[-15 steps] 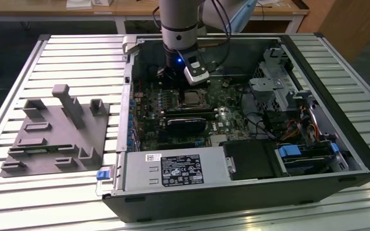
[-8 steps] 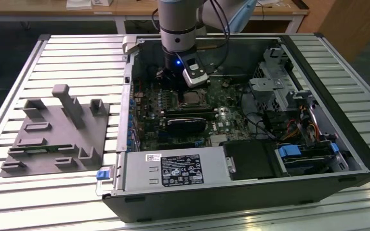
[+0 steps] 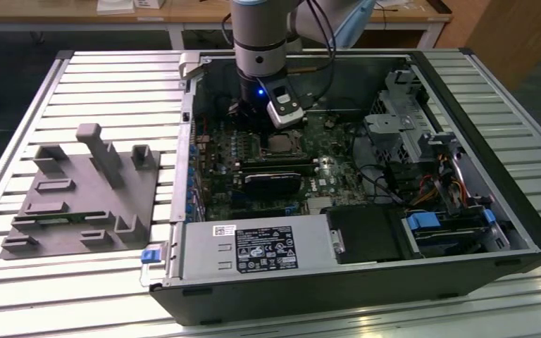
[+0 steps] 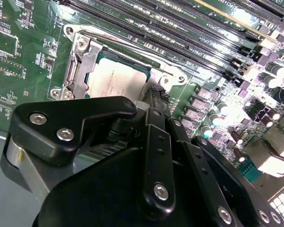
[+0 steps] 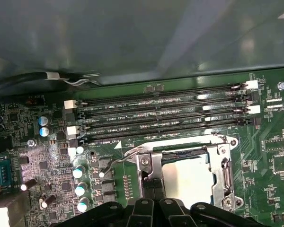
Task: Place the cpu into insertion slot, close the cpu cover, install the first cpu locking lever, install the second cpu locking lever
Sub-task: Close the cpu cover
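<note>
First wrist view: cpu point(image 5: 191, 177) silvery-tan, seated under closed cpu cover point(image 5: 226, 165); gripper point(image 5: 154, 183) clenched at cover edge.

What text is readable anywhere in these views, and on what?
Little can be quoted: most of the print is too small to read.
power supply label: white print on black, unreadable.
white sticker beside it: unreadable.
Lettering along the memory slots: "DIMM" and "CPU1".
cpu top: faint marks, unreadable.

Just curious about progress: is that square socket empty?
No, the cpu sits in it, its silvery top showing through the cpu cover's window.
</note>
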`<action>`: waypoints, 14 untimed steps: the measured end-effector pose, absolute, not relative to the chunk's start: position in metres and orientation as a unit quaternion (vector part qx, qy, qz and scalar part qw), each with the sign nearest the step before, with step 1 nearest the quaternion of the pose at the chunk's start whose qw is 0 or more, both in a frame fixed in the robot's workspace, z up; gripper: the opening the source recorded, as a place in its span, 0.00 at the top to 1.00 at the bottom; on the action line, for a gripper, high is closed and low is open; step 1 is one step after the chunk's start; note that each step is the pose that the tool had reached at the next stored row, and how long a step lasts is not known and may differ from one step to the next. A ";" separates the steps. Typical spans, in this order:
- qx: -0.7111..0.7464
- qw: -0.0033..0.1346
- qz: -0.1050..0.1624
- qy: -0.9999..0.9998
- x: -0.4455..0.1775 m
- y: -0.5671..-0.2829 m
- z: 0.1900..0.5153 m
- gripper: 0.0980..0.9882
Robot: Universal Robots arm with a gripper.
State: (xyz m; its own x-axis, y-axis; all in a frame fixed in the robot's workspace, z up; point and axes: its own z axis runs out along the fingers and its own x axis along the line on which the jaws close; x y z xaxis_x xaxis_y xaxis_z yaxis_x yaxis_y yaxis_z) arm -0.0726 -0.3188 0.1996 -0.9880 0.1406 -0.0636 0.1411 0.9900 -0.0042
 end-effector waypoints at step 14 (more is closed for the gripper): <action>0.071 0.032 -0.004 0.997 -0.067 -0.319 0.200 0.99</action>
